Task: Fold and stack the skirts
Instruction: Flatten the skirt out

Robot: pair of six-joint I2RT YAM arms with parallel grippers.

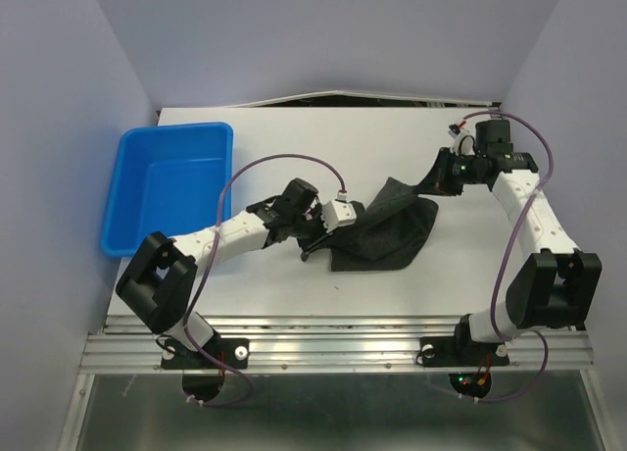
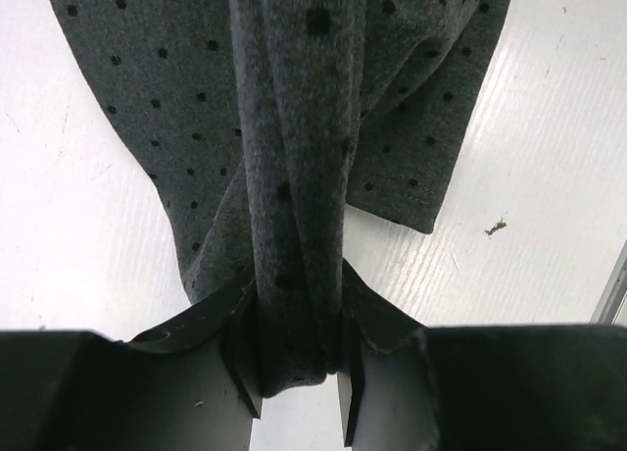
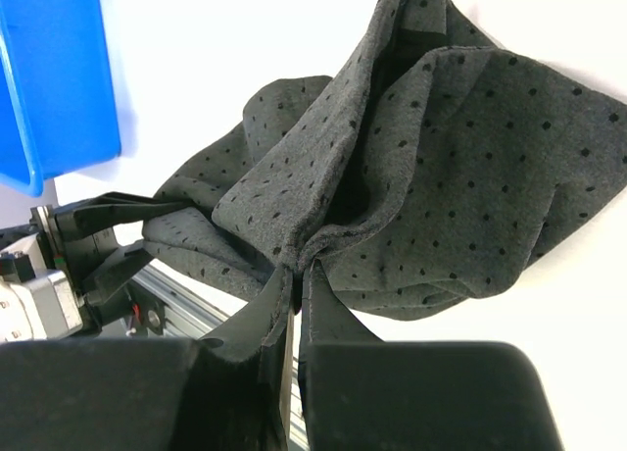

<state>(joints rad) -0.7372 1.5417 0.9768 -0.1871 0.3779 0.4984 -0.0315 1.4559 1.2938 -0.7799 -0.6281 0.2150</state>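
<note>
From the top camera, the skirt [image 1: 387, 237], a charcoal cloth, lies crumpled at the middle of the white table [image 1: 294, 127]. It is well apart from the blue tub [image 1: 171, 186] on the table's left side. The left gripper [image 1: 323, 237] is at the skirt's left edge. The right gripper [image 1: 431, 176] is at its far right corner, where a tongue of cloth rises off the table toward it.

In the left wrist view, a bunched fold of the skirt [image 2: 294, 127] (grey, with small dark dots) runs straight up from the gap of the left gripper [image 2: 299, 373]. The jaws stand partly apart. The roll of cloth fills the space between them and touches both fingers [image 2: 243, 358]. Whether they press it or it merely lies there cannot be told. The rest of the cloth spreads over the table [image 2: 549, 176], and a small dark speck [image 2: 495, 227] lies on the bare surface just beside the hem.

In the right wrist view, the right gripper [image 3: 296, 284] is clenched tight on an edge of the skirt [image 3: 460, 176], and the cloth fans out from the pinch in loose folds. At the left is a corner of the blue tub [image 3: 59, 78], apart from the cloth.
</note>
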